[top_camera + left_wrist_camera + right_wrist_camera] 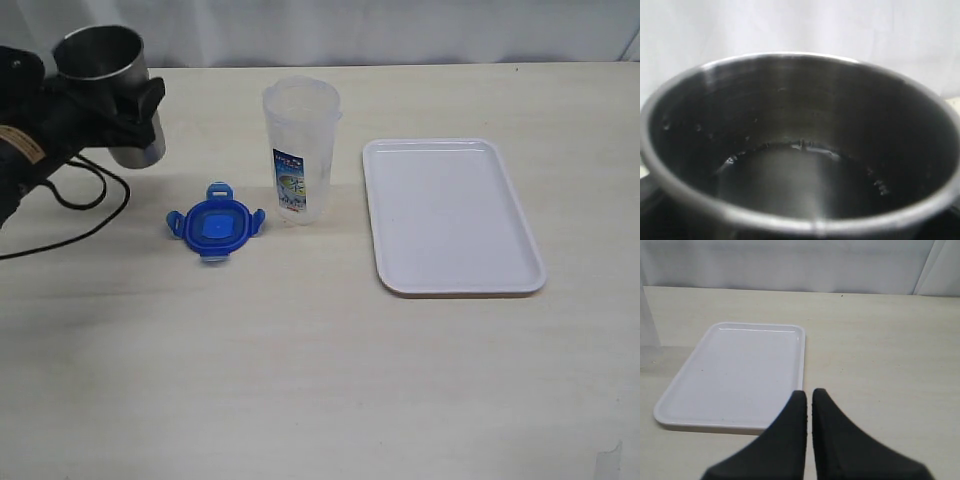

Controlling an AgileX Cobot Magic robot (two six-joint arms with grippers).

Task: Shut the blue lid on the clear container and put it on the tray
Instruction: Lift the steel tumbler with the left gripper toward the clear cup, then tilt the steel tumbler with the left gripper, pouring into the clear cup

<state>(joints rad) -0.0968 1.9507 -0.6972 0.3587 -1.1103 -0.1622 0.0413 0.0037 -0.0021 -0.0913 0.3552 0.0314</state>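
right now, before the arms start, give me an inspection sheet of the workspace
surface: pale wood-grain table
job's things: blue lid lies flat, flaps out, beside the upright, uncovered clear container; white tray empty, on the container's other side
clutter: steel cup
grippers: left gripper clamped around the steel cup; right gripper shut, empty, above the table near the tray
cables: black cable hanging in a loop from the left arm
surroundings: white curtain behind the table

Clear container (301,150) upright, uncovered, blue lid (215,222) flat beside it, white tray (450,215) apart
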